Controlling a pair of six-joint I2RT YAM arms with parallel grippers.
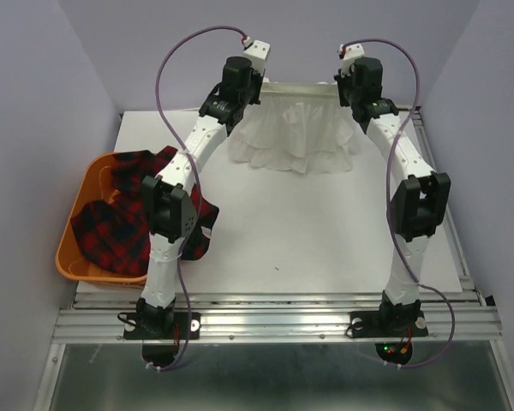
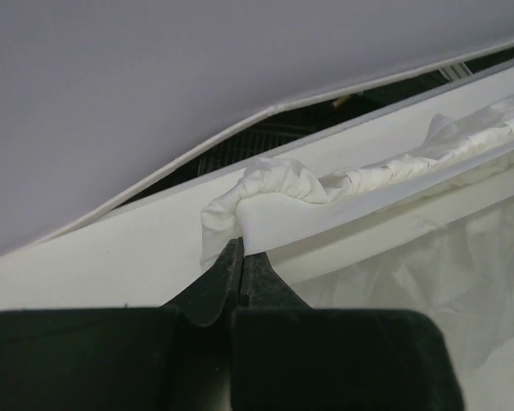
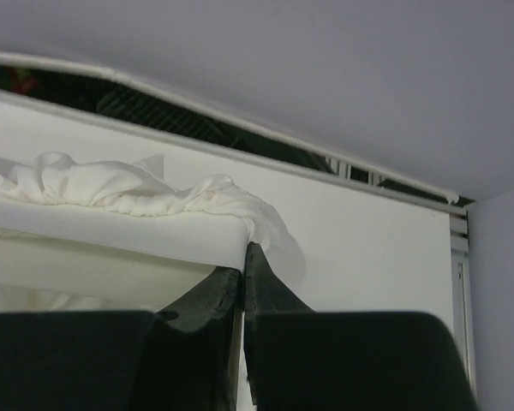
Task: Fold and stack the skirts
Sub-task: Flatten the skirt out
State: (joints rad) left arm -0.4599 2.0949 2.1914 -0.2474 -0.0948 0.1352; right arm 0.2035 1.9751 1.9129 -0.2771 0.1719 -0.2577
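Arm bases: the left base (image 1: 158,321) and the right base (image 1: 392,321) sit on the metal rail at the near edge.
Orange basket (image 1: 64,261): near left, beside the left arm.
Plaid skirts (image 1: 111,227): red-and-black, heaped in the basket; one spills over its right rim onto the table (image 1: 308,231), under the left arm.
White skirt (image 1: 295,137): at the table's far edge, waistband (image 2: 368,175) drawn straight between the two grippers, ruffled tiers fanning back toward me. Its waistband is lifted above the table.
Left gripper (image 2: 240,248): jaws pressed together, pinching the waistband's bunched left end.
Right gripper (image 3: 246,253): jaws pressed together, pinching the waistband's right end.
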